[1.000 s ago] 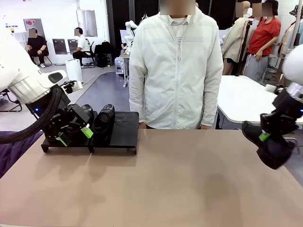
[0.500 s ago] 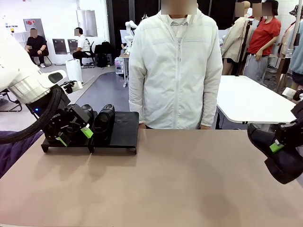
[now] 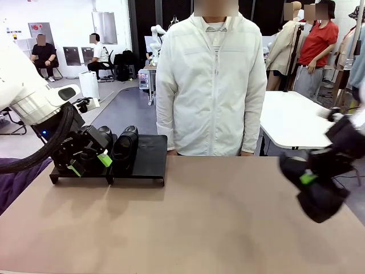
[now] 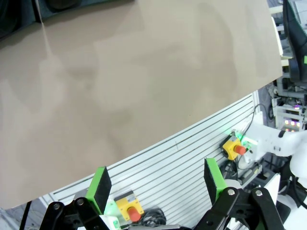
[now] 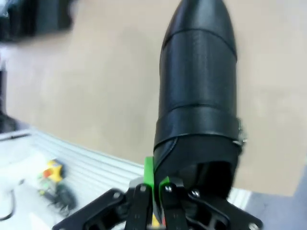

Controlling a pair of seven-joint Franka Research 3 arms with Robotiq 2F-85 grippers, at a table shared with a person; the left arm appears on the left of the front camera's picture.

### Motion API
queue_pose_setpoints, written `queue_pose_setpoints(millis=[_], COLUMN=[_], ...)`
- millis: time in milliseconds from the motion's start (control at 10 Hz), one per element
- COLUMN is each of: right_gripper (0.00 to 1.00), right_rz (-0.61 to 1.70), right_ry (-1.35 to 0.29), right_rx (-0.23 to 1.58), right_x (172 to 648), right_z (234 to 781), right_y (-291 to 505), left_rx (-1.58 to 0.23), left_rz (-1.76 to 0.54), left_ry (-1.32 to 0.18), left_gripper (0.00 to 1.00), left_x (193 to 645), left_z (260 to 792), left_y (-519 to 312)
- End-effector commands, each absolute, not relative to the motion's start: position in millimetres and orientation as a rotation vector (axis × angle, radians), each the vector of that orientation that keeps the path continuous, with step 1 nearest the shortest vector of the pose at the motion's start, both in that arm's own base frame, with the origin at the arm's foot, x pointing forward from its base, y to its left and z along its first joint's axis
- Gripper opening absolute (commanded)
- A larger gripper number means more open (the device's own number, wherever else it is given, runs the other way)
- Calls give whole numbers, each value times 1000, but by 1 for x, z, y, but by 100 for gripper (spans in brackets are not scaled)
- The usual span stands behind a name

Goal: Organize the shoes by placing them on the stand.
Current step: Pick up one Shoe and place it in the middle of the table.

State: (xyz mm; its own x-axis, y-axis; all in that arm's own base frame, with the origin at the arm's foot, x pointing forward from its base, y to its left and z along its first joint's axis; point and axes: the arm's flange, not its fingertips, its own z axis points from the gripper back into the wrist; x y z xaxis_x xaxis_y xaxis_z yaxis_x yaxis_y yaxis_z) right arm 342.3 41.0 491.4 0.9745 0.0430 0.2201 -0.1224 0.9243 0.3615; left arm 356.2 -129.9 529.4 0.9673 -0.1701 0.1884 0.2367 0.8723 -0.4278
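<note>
Tabletop: broad tan matte tabletop, bare across its middle; a person in a white zip jacket stands at the far edge.
Stand: low black two-panel stand at the far left of the tabletop; its right part is bare.
Shoes on stand: two glossy black leather loafers, one toward the middle of the stand, the other just left of it, partly hidden by the left claw.
Left claw: left claw with green pads is held high, overlapping the stand's left end in the front view; jaws spread wide, nothing between them in the left wrist view.
Right claw: right claw clenched on the heel rim of a third glossy black loafer.
Held loafer: raised above the tabletop's right edge, tilted; toe points away from the claw in the right wrist view.
</note>
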Motion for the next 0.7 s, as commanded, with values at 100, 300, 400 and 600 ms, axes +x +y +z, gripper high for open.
queue_pose_setpoints(millis=[100,300,400,600], right_gripper=[0,0,0,0], right_rz=[14,37,3,3], right_ry=[-166,-212,-212,-214], right_rx=[378,397,373,304], right_x=[351,362,372,393], right_z=[472,450,433,399], right_y=[180,252,280,312], left_rx=[-458,-458,-458,-458], left_rz=[-207,-207,-207,-207], left_ry=[-145,-145,-145,-145], left_gripper=[100,100,100,100], left_x=[355,355,355,355], left_z=[531,531,531,531], left_y=[-129,-129,-129,-129])
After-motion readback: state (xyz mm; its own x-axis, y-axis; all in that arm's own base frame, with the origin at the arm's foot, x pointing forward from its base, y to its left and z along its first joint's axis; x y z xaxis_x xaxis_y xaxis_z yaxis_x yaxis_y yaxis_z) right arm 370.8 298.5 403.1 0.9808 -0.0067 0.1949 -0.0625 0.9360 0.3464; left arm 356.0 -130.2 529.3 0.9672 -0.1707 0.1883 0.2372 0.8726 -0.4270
